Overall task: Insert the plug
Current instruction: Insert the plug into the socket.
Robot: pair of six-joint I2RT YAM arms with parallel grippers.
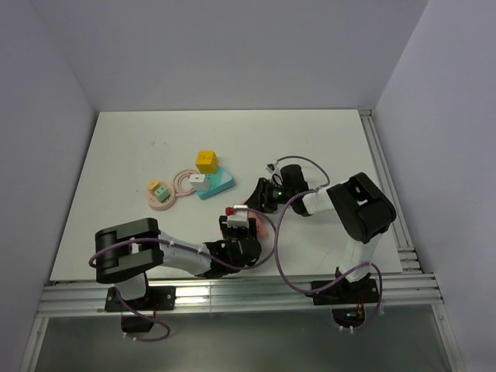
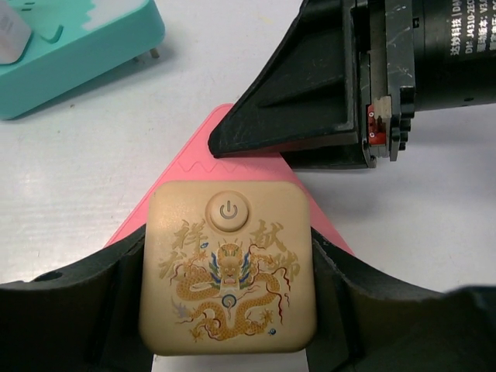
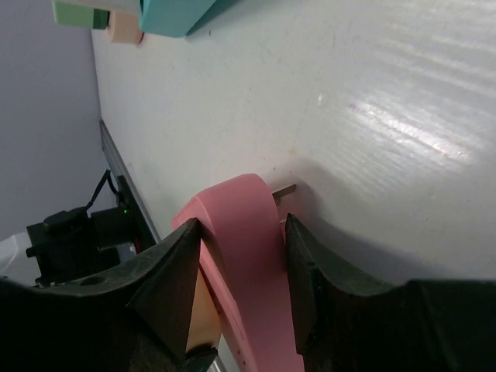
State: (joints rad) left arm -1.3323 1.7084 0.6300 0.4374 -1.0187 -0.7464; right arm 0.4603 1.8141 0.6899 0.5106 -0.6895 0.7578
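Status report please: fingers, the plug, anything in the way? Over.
Both shut: left fingers on beige block, right fingers on pink piece. The plug is held between both arms. Nothing else covers it. Over.

Plug [image 1: 163, 191] held between grippers; dragon blk [image 2: 228, 267] against wedge [image 2: 232, 167].

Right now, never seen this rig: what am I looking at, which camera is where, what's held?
Two robot arms, the left arm and the right arm, are bolted at the table's near edge. The wide picture looks down from above and behind them; the other two come from wrist cameras. The left claw grips a beige dragon-print block; the right claw grips the pink piece beside it. Lying free: a yellow cube, a teal block, a peach disc carrying a small mint-green block.
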